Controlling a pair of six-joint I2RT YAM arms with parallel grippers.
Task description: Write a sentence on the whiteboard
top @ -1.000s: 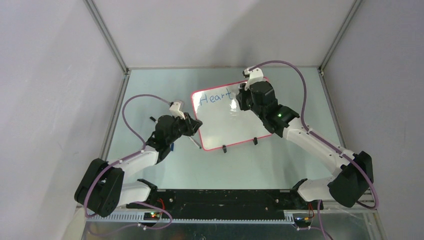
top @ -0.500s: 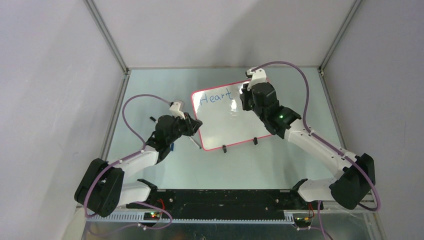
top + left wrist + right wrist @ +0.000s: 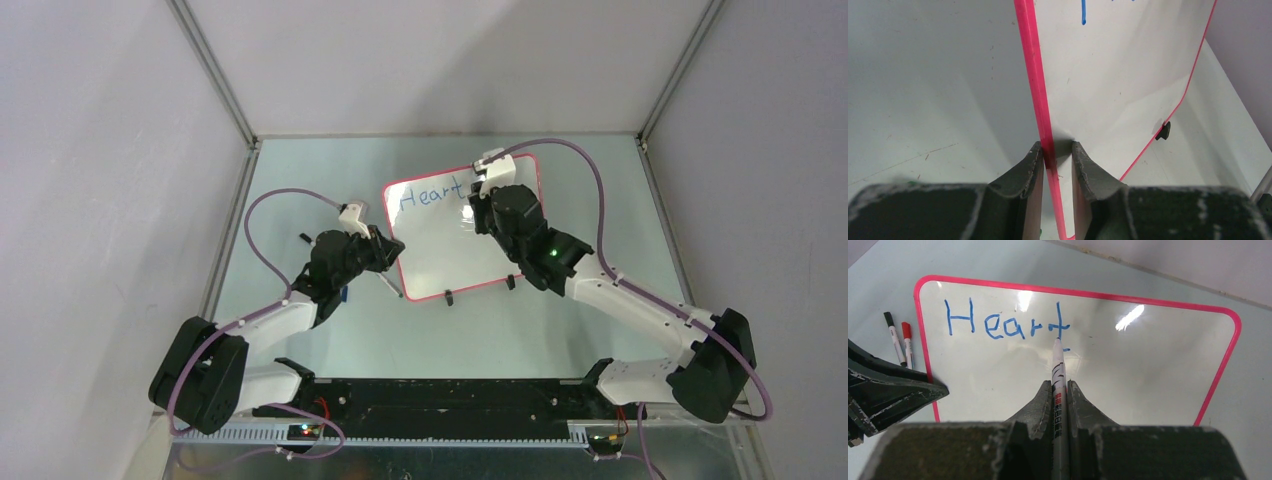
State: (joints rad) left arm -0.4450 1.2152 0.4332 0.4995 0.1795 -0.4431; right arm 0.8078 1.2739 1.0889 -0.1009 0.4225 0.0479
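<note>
Red-framed, glossy white rectangular whiteboard point(image 3: 450, 255) on the pale green tabletop point(image 3: 600, 200). The left gripper point(image 3: 1053, 150) is closed on the board's left edge. The right gripper point(image 3: 1059, 386) clamps a white-barrelled marker pen point(image 3: 1058, 360), its tip at the foot of the last letter of the blue handwritten sentence point(image 3: 1003, 324), which reads "Heart". Two capped spare pens point(image 3: 900, 340), one black and one red, lie left of the board.
</note>
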